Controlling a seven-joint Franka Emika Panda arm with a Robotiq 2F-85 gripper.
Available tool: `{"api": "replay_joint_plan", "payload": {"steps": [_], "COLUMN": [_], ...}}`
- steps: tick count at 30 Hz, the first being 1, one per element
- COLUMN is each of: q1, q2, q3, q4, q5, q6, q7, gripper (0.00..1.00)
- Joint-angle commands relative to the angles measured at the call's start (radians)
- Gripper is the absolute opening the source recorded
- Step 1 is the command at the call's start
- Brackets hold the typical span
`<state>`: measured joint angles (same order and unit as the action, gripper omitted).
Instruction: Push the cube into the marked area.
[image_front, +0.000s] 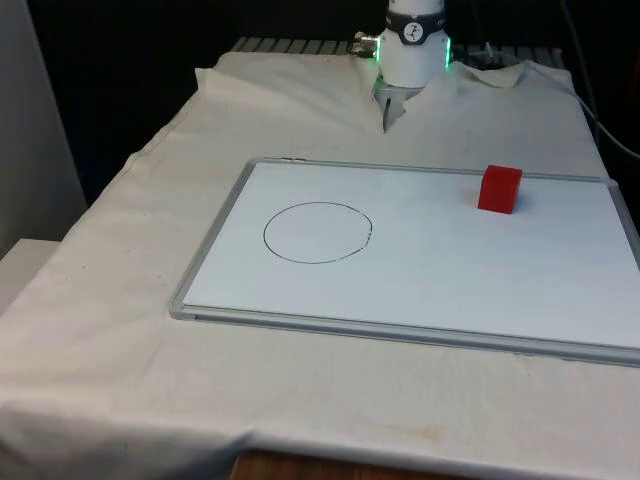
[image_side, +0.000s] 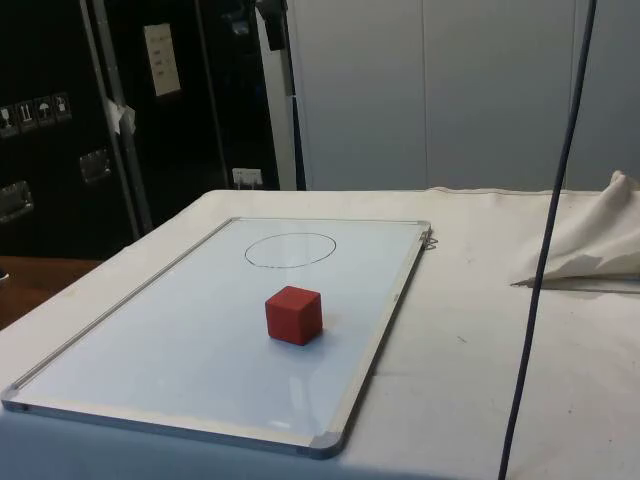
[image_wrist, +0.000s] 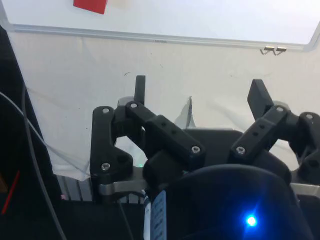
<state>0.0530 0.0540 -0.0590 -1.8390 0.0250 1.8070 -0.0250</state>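
A red cube (image_front: 499, 189) (image_side: 294, 314) stands on a white board (image_front: 430, 270) (image_side: 180, 340), near its far edge towards the front view's right. A hand-drawn circle (image_front: 317, 232) (image_side: 290, 250) marks an area on the board's other half, well apart from the cube. My gripper (image_wrist: 199, 92) hangs open over the white cloth beyond the board's far edge, with nothing between its black fingers (image_wrist: 140, 87). In the wrist view the cube (image_wrist: 90, 5) sits past the board's metal frame (image_wrist: 150, 36), off to one side of the gripper.
The board has a grey metal frame (image_front: 215, 235) with a small clip (image_side: 430, 240) on one edge. A dark cable (image_side: 545, 260) hangs down at the side. The cloth is bunched into a fold (image_side: 590, 245) near the robot's base (image_front: 413, 45).
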Motion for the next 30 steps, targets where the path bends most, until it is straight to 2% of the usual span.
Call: {"api": "replay_joint_plan", "payload": {"steps": [1, 13, 14, 15, 16, 18, 21, 23, 24, 25, 30], "q1": [0.0, 0.0, 0.0, 0.0, 0.0, 0.0, 0.01, 0.01, 0.006, 0.009, 0.012], "q2": [0.0, 0.0, 0.0, 0.0, 0.0, 0.0, -0.01, -0.016, -0.004, -0.017, -0.029], "q3": [0.0, 0.0, 0.0, 0.0, 0.0, 0.0, 0.012, 0.03, 0.027, 0.035, 0.057], "q4": [0.0, 0.0, 0.0, 0.0, 0.0, 0.0, -0.011, -0.021, -0.006, -0.024, -0.05], "q5": [0.0, 0.0, 0.0, 0.0, 0.0, 0.0, 0.004, 0.011, 0.005, 0.013, 0.032], "q6": [0.0, 0.0, 0.0, 0.0, 0.0, 0.0, 0.009, 0.017, 0.0, 0.02, 0.042], "q7": [0.0, 0.0, 0.0, 0.0, 0.0, 0.0, 0.018, 0.031, 0.023, 0.034, 0.047], "gripper": [0.99, 0.4, 0.28, 0.23, 0.23, 0.14, 0.0, 0.0, 0.0, 0.0, 0.0]}}
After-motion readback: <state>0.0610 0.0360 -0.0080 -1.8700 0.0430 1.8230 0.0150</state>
